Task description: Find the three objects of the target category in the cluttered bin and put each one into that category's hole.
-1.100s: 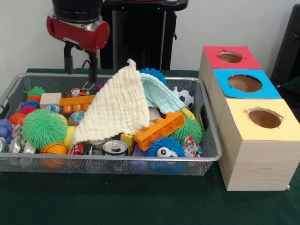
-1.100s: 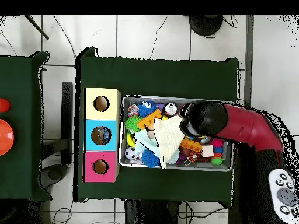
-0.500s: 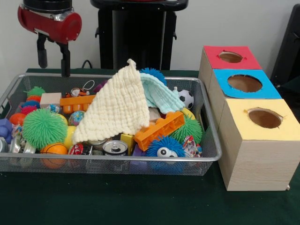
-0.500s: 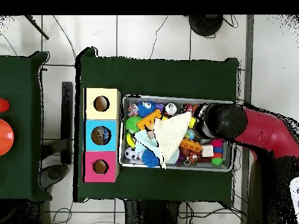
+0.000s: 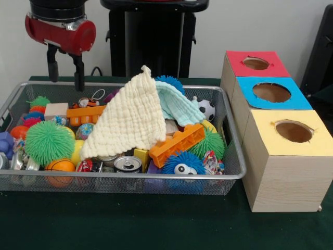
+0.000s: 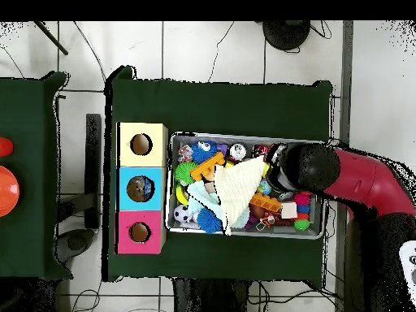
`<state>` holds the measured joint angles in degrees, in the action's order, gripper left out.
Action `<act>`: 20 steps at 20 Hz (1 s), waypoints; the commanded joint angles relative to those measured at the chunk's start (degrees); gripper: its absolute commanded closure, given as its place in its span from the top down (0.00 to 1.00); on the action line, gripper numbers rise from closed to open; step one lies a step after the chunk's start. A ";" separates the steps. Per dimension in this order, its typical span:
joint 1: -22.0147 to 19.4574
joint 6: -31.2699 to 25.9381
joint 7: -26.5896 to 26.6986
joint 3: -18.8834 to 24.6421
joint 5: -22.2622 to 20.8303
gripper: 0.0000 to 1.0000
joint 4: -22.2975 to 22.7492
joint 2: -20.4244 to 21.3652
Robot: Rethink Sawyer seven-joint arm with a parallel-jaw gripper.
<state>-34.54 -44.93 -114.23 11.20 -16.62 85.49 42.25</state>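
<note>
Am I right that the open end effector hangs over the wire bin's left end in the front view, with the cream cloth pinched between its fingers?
Not quite. The front view shows the end effector open and empty above the wire bin's left end; the cream cloth lies draped over the toys mid-bin, apart from it.

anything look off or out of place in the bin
The cream cloth is draped in a tent over the toys at the bin's middle, hiding what lies beneath. Nothing has spilled outside the bin.
</note>
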 commanded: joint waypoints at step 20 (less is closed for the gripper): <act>-3.64 13.92 7.37 5.36 -11.82 1.00 2.86 -10.14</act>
<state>-37.41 -32.09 -114.23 11.66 -25.92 85.49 34.77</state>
